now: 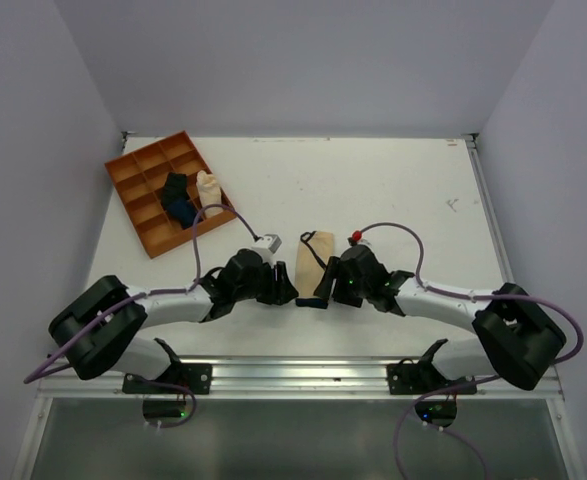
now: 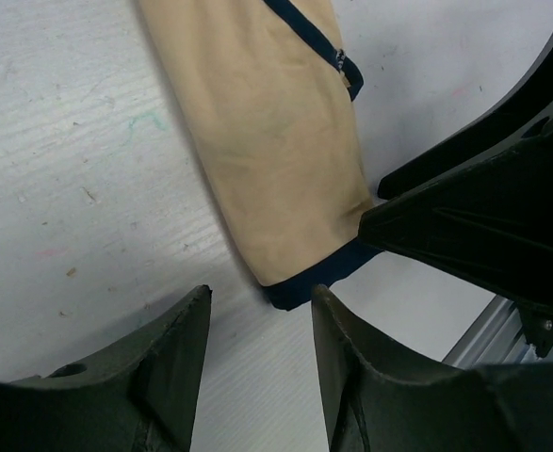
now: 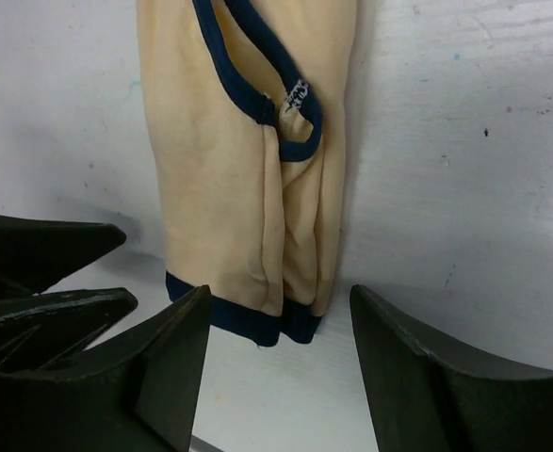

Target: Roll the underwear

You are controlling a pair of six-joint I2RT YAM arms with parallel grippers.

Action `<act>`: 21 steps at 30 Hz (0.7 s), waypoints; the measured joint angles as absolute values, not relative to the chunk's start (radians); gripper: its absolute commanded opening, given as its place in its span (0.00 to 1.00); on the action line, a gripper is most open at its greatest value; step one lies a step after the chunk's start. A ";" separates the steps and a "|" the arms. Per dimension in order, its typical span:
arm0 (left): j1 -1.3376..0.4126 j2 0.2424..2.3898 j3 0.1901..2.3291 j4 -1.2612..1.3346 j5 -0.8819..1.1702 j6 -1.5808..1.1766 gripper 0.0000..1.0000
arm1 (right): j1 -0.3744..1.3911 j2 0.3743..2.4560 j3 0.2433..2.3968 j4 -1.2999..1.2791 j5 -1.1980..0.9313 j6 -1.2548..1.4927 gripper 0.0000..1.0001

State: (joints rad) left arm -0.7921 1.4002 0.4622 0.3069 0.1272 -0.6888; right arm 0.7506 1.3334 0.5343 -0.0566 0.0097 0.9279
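The underwear [image 1: 314, 256] lies flat on the counter [image 1: 403, 190], folded into a long narrow strip that runs away from the arms. Its dark-banded near end sits just in front of both end effectors. That layout suits rolling: a slim strip with a firm hem at the near end gives a clear starting edge to turn over. The left end effector [image 2: 260, 303] is low at the strip's near left corner, its jaws parted and nothing between them. The right end effector [image 3: 280, 299] faces the same hem from the other side, spread wide and likewise released, its jaws straddling the hem's right corner. The two sit close together with the cloth's end between them, probably so each can pinch one corner of the hem and curl it forward evenly. Far off to the left, an orange compartment tray [image 1: 138, 222] holds a dark blue roll [image 1: 178, 205] and a pale cream roll [image 1: 208, 186], which suggests finished rolls go there.
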 measured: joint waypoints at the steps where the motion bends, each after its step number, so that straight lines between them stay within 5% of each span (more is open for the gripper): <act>1: -0.792 1.407 0.462 0.308 0.127 -0.689 0.50 | 0.759 1.340 0.536 -0.046 0.014 0.938 0.64; 7: -0.793 1.454 0.463 0.317 0.129 -0.689 0.48 | 0.794 1.359 0.540 -0.020 0.059 0.981 0.58; 21: -0.780 1.416 0.445 0.328 0.152 -0.764 0.63 | 0.799 1.338 0.493 -0.015 0.094 1.021 0.04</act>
